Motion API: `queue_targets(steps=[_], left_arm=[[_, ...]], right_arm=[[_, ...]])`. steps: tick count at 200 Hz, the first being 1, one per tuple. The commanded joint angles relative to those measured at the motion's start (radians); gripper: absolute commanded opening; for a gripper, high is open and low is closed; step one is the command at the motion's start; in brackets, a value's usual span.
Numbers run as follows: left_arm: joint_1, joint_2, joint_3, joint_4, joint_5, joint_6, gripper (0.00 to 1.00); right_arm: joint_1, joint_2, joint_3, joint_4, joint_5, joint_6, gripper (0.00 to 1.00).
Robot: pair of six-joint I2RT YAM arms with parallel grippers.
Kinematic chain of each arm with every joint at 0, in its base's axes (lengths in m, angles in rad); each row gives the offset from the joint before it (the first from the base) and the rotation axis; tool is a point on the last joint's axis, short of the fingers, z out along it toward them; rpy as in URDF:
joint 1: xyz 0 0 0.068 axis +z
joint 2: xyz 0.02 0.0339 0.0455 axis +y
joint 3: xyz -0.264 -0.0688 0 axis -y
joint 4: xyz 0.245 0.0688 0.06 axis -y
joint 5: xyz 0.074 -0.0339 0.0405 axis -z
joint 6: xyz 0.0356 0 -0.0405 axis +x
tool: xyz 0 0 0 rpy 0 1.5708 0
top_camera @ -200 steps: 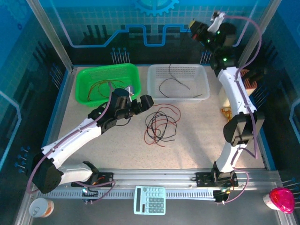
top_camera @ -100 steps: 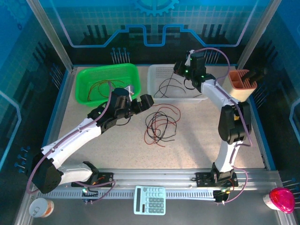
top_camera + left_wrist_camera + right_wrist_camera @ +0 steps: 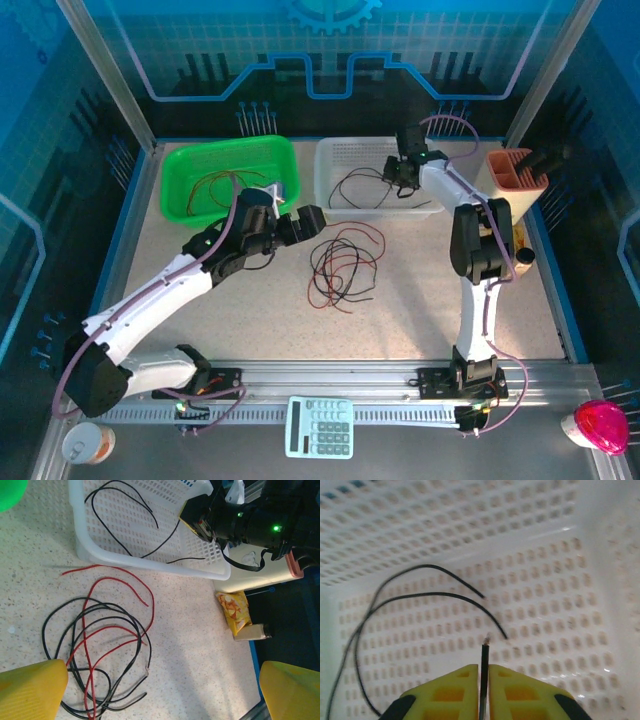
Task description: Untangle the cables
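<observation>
Thin red and black cables (image 3: 100, 640) loop in a loose tangle, in the middle of the counter (image 3: 200, 630). The left hand (image 3: 160, 682) is spread wide. The right hand (image 3: 484, 670) pinches one black cable (image 3: 484, 655).

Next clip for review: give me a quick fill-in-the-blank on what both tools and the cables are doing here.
1. The right tool pinches a thin ___ cable between its fingertips.
2. That tool sits low inside the ___ basket.
3. The left tool has its jaws ___, near the tangle of red and black cables lying on the table.

Missing words: black; white; open
</observation>
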Motion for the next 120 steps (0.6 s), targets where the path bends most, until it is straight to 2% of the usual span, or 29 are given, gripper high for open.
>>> queue_targets(steps=[1,24,44,75,120], left_arm=[[-0.004,-0.016,0.050,-0.046,-0.043,0.097,0.99],[-0.006,-0.005,0.062,-0.077,-0.074,0.143,0.99],[-0.007,-0.002,0.056,-0.086,-0.098,0.169,0.99],[-0.007,0.002,0.041,-0.102,-0.122,0.197,0.99],[-0.009,0.001,0.013,-0.126,-0.166,0.230,0.99]], right_arm=[[-0.032,0.007,0.034,-0.096,0.029,-0.006,0.33],[-0.042,-0.027,0.026,-0.089,0.000,-0.012,0.59],[-0.042,-0.069,0.030,-0.073,-0.030,-0.024,0.71],[-0.039,-0.136,0.057,-0.063,-0.091,-0.033,0.79],[-0.021,-0.241,0.066,-0.055,-0.115,-0.044,0.82]])
